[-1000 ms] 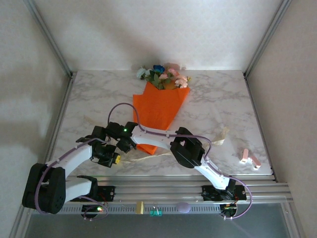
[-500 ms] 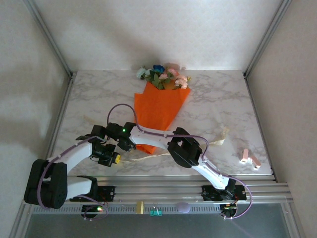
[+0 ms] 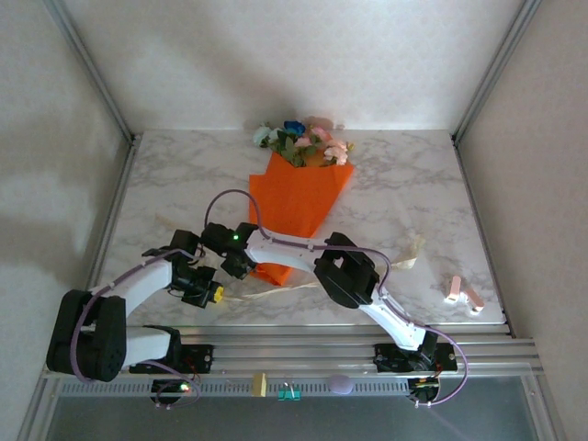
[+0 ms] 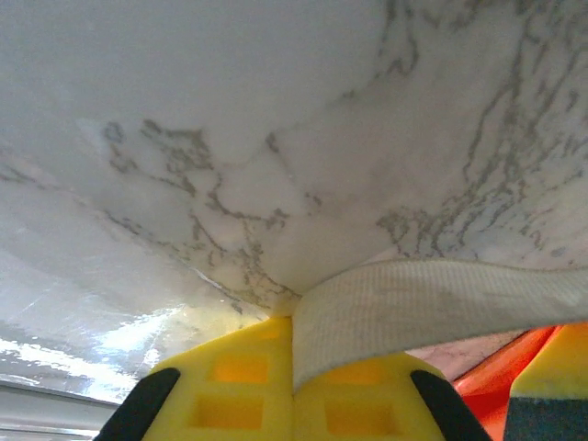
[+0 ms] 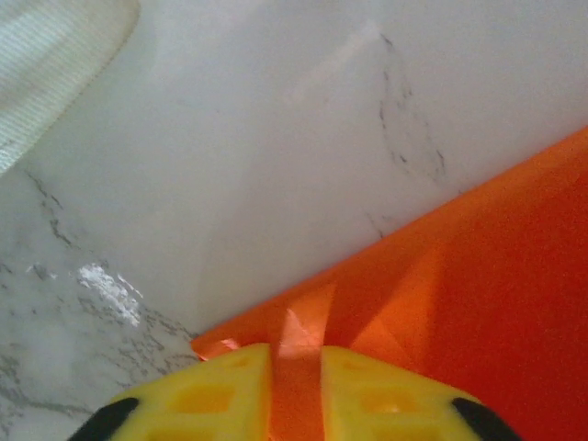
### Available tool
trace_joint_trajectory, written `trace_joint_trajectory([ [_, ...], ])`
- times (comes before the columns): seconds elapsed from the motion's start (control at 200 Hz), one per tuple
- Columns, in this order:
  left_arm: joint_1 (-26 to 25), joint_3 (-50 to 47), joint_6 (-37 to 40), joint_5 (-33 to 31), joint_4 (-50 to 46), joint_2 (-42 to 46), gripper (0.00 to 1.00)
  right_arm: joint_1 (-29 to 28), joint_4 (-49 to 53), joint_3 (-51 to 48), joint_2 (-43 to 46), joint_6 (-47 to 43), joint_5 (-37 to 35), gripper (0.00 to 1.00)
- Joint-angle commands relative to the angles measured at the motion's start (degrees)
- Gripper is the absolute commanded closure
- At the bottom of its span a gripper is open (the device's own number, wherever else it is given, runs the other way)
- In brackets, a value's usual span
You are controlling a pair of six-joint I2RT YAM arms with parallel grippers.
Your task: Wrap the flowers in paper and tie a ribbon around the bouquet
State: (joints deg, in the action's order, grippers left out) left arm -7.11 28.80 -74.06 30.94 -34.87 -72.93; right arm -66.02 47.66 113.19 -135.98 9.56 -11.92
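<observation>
Top external: on the marble table (image 3: 413, 184), the orange paper (image 3: 296, 207) cone lies centre, tip near, with flowers (image 3: 303, 142) at its far end. A floppy cream ribbon (image 3: 276, 293) trails nearer.

Left wrist: the left gripper (image 4: 294, 367) clamps the woven ribbon between yellow pads.

Right wrist: the right gripper (image 5: 296, 367) is partly open over the paper.

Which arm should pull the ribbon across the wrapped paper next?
Left. The left pincer is shut on the ribbon. The right pincer is partly open at the paper edge.
</observation>
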Motion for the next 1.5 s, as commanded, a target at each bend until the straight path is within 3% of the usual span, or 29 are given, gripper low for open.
trace_joint_trajectory([
  [0.0, 1.5, -0.6, 3.4, -13.1, 14.1, -3.7, 0.99, 0.4, 2.5, 1.4, 1.6, 1.2, 5.6, 0.7],
  [0.125, 2.8, -0.7, 5.1, -14.0, 13.8, -5.4, 1.0, 0.3, 4.9, 4.6, -0.7, 2.6, 5.9, 0.63],
  [0.36, 4.7, -6.3, 1.9, -10.5, 19.8, -4.8, 1.0, 0.0, 5.0, 6.7, -0.6, 4.9, 4.8, 0.59],
  [0.756, 7.1, -8.6, 2.4, -8.3, 20.2, -4.7, 1.0, -0.4, 10.0, 11.7, -6.2, 6.1, 0.6, 0.53],
  [1.146, 7.1, -8.3, 2.6, -8.5, 20.4, -5.3, 1.0, -0.4, 10.1, 11.0, -7.4, 8.0, 4.7, 0.47],
  [1.376, 7.1, -8.2, 2.7, -8.5, 20.4, -5.2, 1.0, -0.3, 11.6, 13.2, -9.0, 8.3, 5.9, 0.47],
  [1.492, 7.1, -8.2, 2.8, -8.6, 20.4, -5.2, 1.0, -0.1, 12.4, 13.5, -10.3, 8.9, 6.0, 0.53],
])
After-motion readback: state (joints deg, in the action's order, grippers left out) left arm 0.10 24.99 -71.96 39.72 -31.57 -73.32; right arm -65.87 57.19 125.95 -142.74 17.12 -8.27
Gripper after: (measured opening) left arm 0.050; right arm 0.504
